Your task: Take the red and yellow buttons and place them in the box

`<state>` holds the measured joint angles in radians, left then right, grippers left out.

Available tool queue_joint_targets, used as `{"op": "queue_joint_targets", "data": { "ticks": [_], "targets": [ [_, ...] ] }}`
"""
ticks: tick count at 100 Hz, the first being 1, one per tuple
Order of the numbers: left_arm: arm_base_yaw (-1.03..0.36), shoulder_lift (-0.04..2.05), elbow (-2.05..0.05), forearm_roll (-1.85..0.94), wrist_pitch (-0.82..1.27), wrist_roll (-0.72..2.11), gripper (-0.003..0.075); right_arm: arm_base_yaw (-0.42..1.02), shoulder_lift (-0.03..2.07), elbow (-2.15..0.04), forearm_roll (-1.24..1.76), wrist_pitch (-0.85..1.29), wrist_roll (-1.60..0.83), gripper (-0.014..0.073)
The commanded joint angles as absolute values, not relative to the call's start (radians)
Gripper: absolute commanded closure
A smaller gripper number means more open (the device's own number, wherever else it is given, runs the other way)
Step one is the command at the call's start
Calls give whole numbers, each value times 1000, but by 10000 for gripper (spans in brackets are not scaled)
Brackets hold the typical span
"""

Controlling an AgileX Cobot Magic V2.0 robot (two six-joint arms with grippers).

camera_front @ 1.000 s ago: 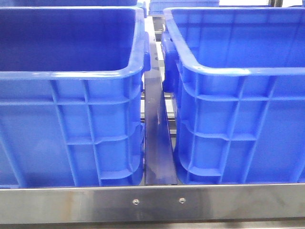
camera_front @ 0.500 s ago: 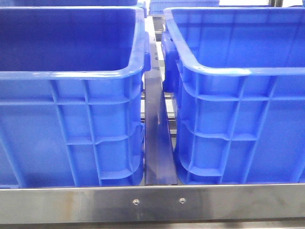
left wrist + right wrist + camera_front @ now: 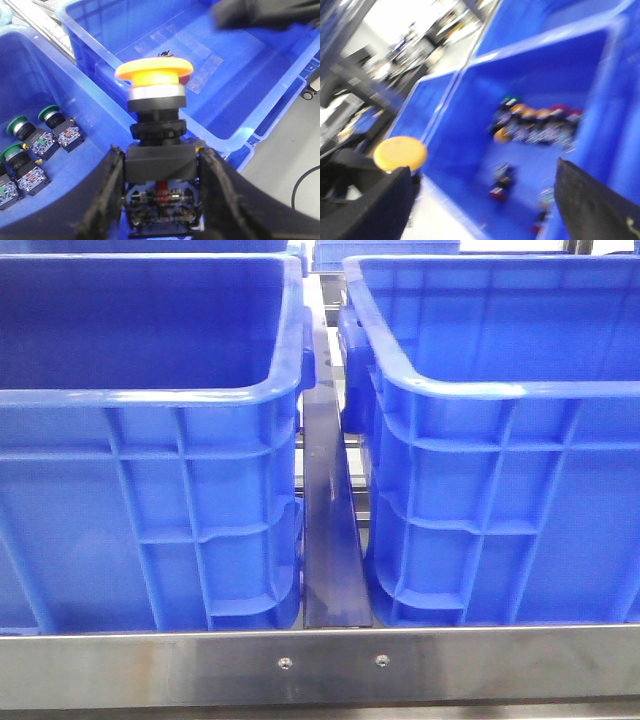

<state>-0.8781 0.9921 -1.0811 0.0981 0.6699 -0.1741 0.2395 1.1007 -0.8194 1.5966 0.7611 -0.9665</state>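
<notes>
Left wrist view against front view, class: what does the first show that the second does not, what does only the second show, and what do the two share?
Only the left wrist view shows the left gripper clamped on a yellow button, with green buttons lying in a crate. Only the front view shows the steel rail and the dark strip between two crates. Both show blue crates; the front view shows no arm or button.

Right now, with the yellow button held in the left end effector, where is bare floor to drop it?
The light blue crate beyond the yellow button shows open floor. The darker crate has green buttons crowded at one side. The right wrist view shows a blurred cluster of buttons along a crate's far wall.
</notes>
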Motion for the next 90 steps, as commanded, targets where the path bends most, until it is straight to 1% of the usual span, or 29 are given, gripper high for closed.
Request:
{"op": "queue_joint_targets", "data": {
  "ticks": [1, 14, 28, 47, 64, 69, 73, 83, 88, 90],
  "targets": [
    [-886, 977, -1109, 89, 595, -180, 739, 264, 1161, -898, 1679, 862, -978, -8],
    [-886, 977, -1109, 87, 595, -180, 739, 312, 1244, -971, 1700, 904, -978, -8],
    [-886, 978, -1109, 87, 595, -180, 739, 377, 1287, -1029, 1704, 912, -978, -8],
    [-886, 978, -1109, 87, 595, -180, 739, 451, 1308, -1079, 1714, 911, -978, -8],
    [-886, 979, -1109, 87, 595, -180, 739, 483, 1309, -1089, 1721, 898, -978, -2],
    [-886, 979, -1109, 87, 595, -180, 739, 483, 1309, -1089, 1721, 896, -978, 27],
    [-886, 979, -1109, 87, 595, -180, 739, 483, 1309, -1089, 1721, 895, -978, 76],
    [-886, 979, -1109, 87, 595, -180, 739, 483, 1309, -1089, 1721, 894, -978, 246],
    [-886, 979, -1109, 87, 595, -180, 739, 483, 1309, -1089, 1721, 894, -978, 350],
    [-886, 979, -1109, 87, 595, -180, 739, 483, 1309, -1089, 1721, 894, -978, 373]
  ]
}}
